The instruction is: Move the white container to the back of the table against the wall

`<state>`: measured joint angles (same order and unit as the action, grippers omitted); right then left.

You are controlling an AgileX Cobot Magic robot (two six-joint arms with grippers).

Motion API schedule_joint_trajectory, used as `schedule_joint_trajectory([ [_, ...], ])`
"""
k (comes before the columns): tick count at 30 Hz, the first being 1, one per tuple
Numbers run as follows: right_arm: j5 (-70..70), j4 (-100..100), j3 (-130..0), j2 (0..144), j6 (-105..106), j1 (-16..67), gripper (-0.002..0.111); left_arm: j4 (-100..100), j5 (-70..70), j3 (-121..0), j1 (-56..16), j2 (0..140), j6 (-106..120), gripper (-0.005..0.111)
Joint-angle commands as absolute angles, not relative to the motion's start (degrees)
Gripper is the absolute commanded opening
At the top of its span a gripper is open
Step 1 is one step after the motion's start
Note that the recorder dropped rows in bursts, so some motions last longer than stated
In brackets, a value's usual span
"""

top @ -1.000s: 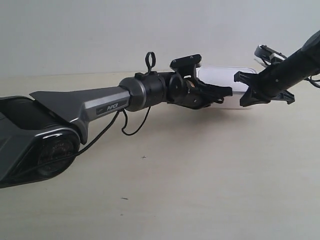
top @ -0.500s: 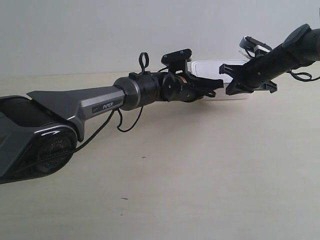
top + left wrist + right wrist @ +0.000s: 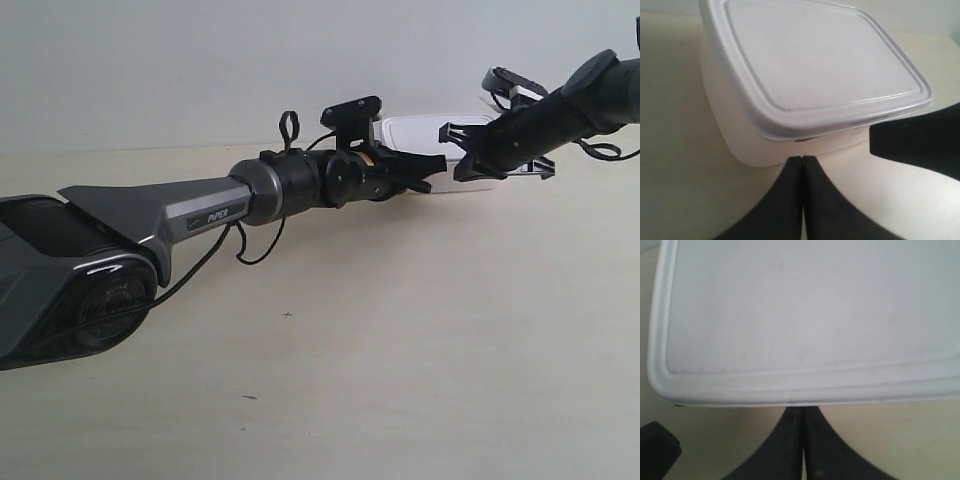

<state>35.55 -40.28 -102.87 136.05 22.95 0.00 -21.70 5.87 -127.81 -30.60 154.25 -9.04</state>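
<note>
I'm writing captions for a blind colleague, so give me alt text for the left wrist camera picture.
A lidded white container sits on a pale cream table, filling most of the frame. The left gripper, black and shut, has its tips right at the container's side wall. A black part juts in beside it.

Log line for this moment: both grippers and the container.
left gripper: shut, tips at container side | right gripper: same | container: on table, near wall, contact unclear

A tiny cross-shaped mark lies apart from a short dark fleck (both barely visible).
</note>
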Motion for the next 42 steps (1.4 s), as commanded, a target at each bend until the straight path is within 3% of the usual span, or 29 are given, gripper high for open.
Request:
schedule_joint_trajectory([
  [1,33.57,-41.42,-103.49,136.99,23.41,-0.01,0.000,-21.94,4.99,-128.28,-30.50,154.37,-9.35,0.000],
  [42,15.90,-43.67,-103.93,138.79,24.05,3.35,0.000,-21.94,7.31,-128.28,-30.50,154.35,-9.35,0.000],
])
